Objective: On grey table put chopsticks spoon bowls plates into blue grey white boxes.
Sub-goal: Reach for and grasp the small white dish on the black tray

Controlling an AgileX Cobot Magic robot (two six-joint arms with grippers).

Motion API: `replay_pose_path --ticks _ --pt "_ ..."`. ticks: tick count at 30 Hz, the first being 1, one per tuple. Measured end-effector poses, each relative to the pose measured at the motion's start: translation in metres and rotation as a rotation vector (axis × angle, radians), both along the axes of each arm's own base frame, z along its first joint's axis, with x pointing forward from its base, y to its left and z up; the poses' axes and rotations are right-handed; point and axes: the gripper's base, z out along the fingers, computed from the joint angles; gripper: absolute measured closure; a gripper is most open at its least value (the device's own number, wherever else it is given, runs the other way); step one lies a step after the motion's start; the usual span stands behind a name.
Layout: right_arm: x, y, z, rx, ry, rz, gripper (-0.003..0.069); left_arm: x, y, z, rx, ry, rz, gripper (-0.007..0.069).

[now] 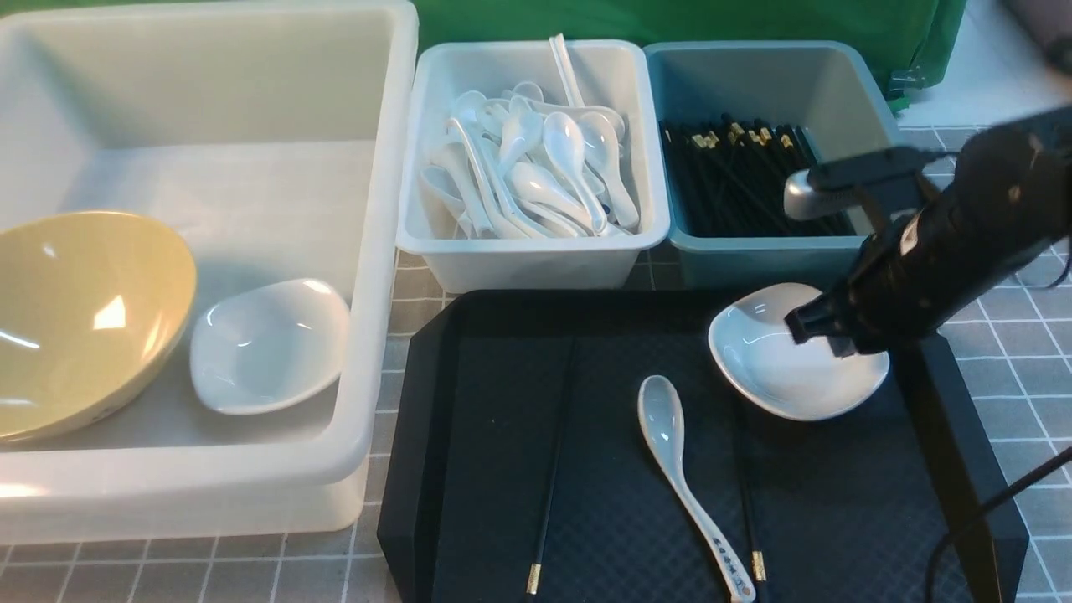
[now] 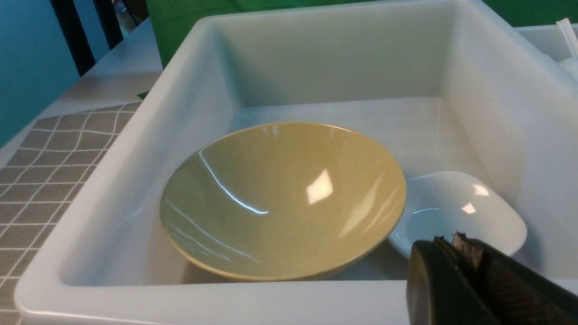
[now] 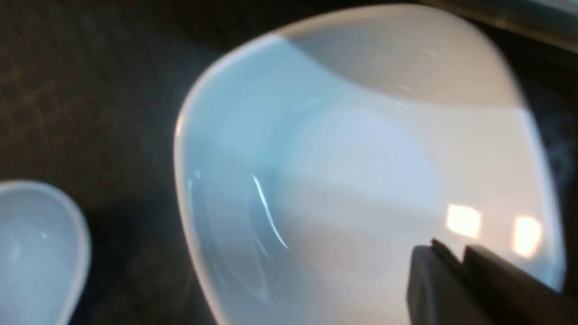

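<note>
Lying in white tub (image 1: 368,251): olive bowl (image 1: 75,318), 1 plate (image 1: 268,343); left gripper (image 2: 447,239) hung over near rim, jaws clenched, empty. On black tray (image 1: 837,519) lay 2 chopsticks (image 1: 551,469), spoon (image 1: 670,435) between, 2nd plate (image 1: 779,368), right gripper (image 1: 825,335) over it.

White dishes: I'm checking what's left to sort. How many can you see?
2. One white dish lies in the large white tub beside the yellow bowl; the second white dish sits on the black tray at the right gripper. None seems hidden.
</note>
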Motion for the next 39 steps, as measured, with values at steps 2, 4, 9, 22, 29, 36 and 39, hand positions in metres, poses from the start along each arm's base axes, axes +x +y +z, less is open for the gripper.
replay_pose_path --ticks 2,4,9,22,29,36,39 --pt "0.001 0.004 -0.007 0.003 0.014 0.012 0.061 0.0 0.0 0.0 0.0 0.0 0.0 0.0633" --pt "-0.001 0.012 -0.016 0.005 0.044 0.04 0.0627 0.0 0.0 0.0 0.0 0.0 0.0 0.0633" --pt "-0.009 0.032 -0.019 0.051 0.091 0.067 0.0623 0.0 0.0 -0.001 0.003 0.0 0.0 0.0633" --pt "0.001 -0.016 0.011 0.072 0.054 -0.024 0.024 0.002 0.0 -0.005 0.023 0.001 0.001 0.0633" --pt "0.014 -0.023 -0.024 0.081 0.113 -0.075 0.0202 0.002 0.0 -0.004 0.023 -0.001 0.001 0.0633" --pt "0.007 -0.022 -0.008 0.114 0.115 -0.077 0.0515 0.002 0.0 -0.004 0.023 -0.002 0.0 0.0633" --pt "-0.006 -0.024 0.025 0.127 0.075 -0.06 0.0581 0.002 0.0 -0.004 0.023 -0.003 0.0 0.0633"
